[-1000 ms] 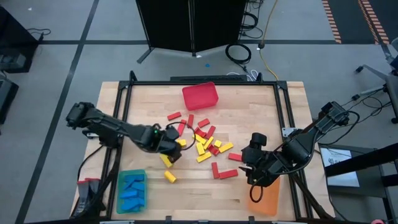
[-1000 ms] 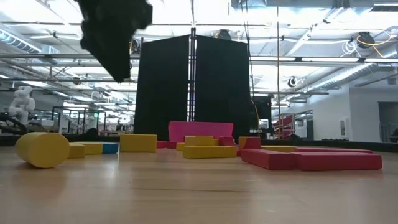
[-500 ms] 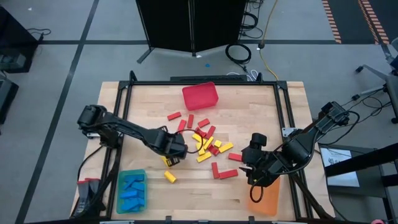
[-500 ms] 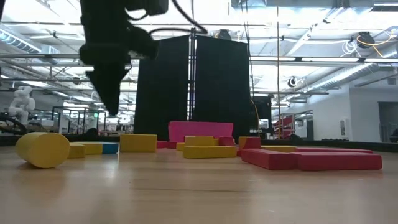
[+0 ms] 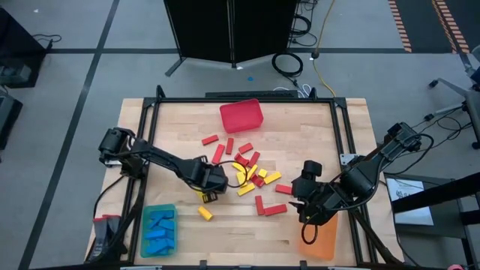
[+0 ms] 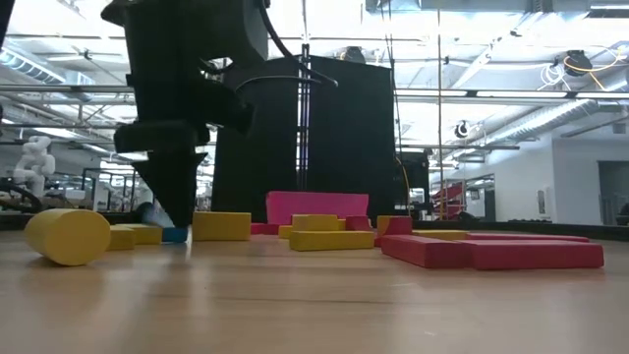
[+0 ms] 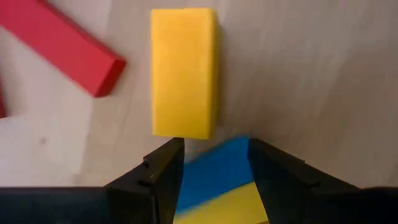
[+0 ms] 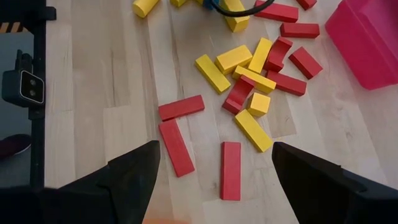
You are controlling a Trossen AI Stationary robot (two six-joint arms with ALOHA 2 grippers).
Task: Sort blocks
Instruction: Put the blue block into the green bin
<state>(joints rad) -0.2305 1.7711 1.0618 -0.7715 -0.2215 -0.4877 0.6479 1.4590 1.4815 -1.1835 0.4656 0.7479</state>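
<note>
Since the earlier frame the left gripper (image 5: 208, 189) has been lowered onto the table (image 5: 180, 120), at the near-left edge of the block pile (image 5: 244, 169). A blue block (image 7: 214, 171) is seen between its half-open jaws, a yellow block (image 7: 184, 73) just ahead. The right gripper (image 5: 301, 212) is held wide open, empty, above the orange bin (image 5: 321, 241)

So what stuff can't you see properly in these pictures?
- Left gripper, left wrist view: the blue block sits between its fingers, with a yellow block overlapping it; real grip unclear.
- High view: the arm covers that blue block.
- Low view: the left gripper hides part of that block.
- Orange bin, high view: the right gripper and arm cover part; contents hidden.
</note>
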